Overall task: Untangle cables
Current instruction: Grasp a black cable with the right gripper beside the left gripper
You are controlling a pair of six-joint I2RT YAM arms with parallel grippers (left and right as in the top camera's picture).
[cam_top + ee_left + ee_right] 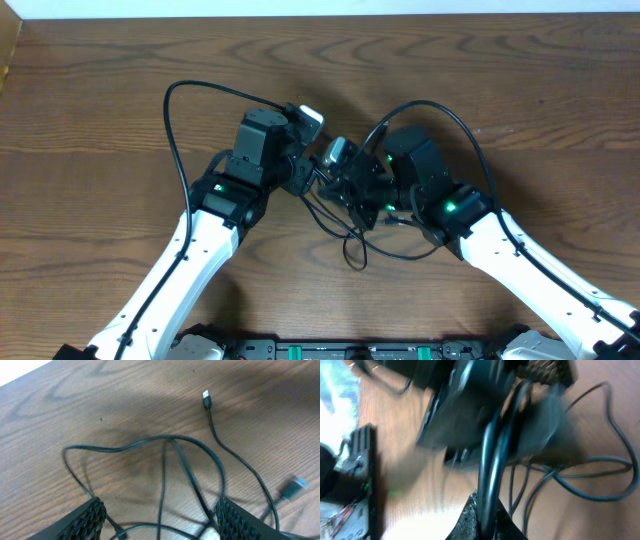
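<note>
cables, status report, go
Left gripper open, over the cables. Right gripper shut on black strands. Bundle looped on the table, one plug lying free. Arms crowded close together.

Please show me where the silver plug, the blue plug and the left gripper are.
Silver plug (pixel 206 399): left wrist view, on the middle of the plug.
Blue plug (pixel 292 489): left wrist view, on its dark body.
Left gripper (pixel 161 509): left wrist view, midway between its open fingers.
</note>
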